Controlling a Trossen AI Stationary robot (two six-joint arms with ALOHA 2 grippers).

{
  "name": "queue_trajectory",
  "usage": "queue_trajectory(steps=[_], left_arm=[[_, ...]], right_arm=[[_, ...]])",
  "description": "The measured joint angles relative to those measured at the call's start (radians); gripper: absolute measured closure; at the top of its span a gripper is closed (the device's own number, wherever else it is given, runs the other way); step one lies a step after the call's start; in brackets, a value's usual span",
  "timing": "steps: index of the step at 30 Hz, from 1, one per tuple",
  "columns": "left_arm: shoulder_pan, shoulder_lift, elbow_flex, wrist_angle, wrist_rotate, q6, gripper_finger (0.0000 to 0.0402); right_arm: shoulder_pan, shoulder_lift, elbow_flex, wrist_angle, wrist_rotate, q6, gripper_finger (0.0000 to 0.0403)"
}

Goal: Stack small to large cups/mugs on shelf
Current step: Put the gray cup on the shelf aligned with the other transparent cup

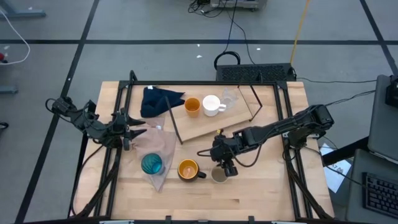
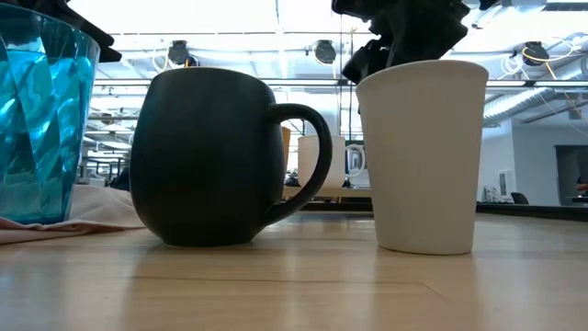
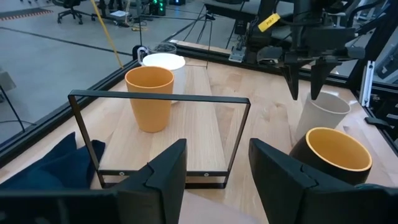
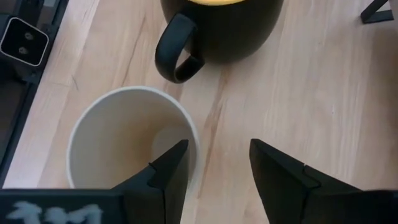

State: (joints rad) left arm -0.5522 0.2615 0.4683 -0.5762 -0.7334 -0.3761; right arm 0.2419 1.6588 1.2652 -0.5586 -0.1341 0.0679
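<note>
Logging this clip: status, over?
Right gripper open above beige cup, rim uncaught. Left gripper open, waiting. Black mug crowds the cup.

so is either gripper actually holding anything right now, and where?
Nothing is held. The right gripper hangs open over the grey-beige cup, one finger at its rim, not clamped. The left gripper waits open by the shelf.

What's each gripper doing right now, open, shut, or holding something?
Left gripper: open, empty, beside the shelf.
Right gripper: open, holding nothing, just above the grey-beige cup, one finger at its rim.
</note>
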Motion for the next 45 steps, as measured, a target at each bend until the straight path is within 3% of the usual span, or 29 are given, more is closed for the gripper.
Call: queue_trajectory(steps=[34, 41, 45], left_arm=[[0.0, 0.0, 0.0, -0.009, -0.001, 0.002, 0.0229], [0.0, 0.0, 0.0, -0.009, -0.001, 0.005, 0.0229], [0.0, 0.0, 0.0, -0.008, -0.002, 0.007, 0.0229]], right_arm=[[0.009, 0.035, -0.041, 0.034, -0.029, 0.044, 0.0243], [0.009, 0.035, -0.041, 0.034, -0.028, -0.002, 0.0276], [0.007, 0.035, -0.041, 0.034, -0.026, -0.009, 0.0328]])
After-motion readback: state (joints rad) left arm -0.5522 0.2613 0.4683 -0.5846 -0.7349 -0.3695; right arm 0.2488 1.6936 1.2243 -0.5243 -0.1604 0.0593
